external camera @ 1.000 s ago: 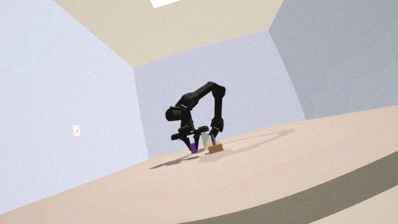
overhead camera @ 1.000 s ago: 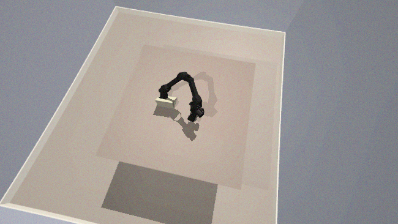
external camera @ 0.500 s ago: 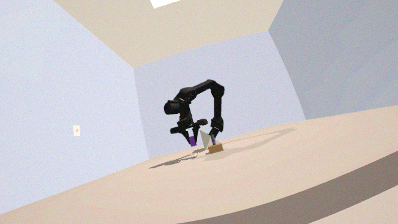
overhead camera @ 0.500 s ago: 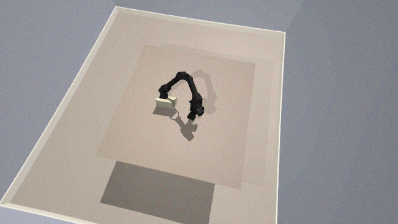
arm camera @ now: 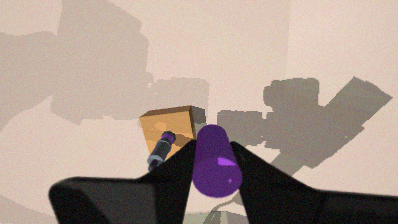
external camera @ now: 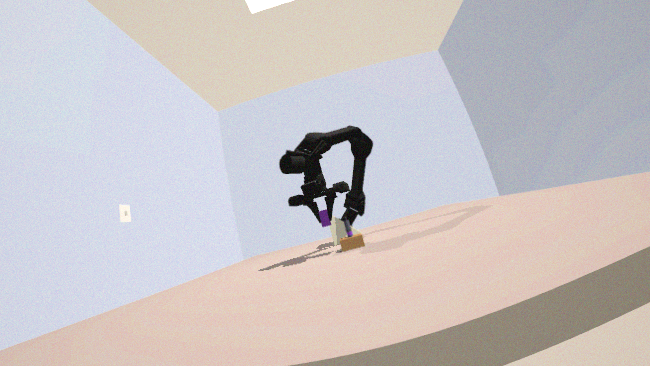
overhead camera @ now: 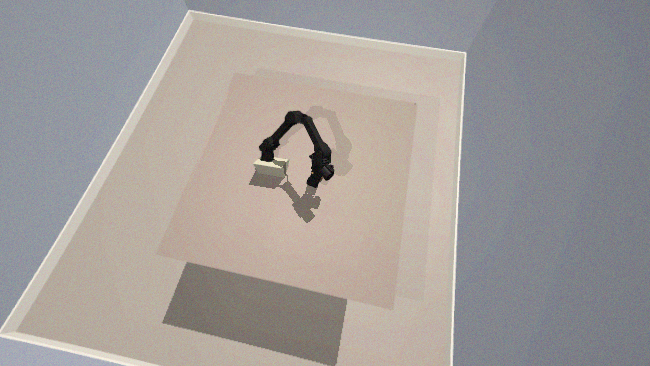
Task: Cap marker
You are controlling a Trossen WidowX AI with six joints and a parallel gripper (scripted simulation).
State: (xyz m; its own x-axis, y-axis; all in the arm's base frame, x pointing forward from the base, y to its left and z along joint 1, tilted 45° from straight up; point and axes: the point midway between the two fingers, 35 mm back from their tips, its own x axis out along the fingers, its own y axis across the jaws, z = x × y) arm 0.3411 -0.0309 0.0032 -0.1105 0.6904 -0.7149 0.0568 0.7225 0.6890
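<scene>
The gripper (arm camera: pixel 214 165) clamped the purple cap (arm camera: pixel 216 162), apparently clear of the desk (external camera: pixel 450 280), just right of the marker (arm camera: pixel 162 149) in its holder block (arm camera: pixel 170 126).
</scene>
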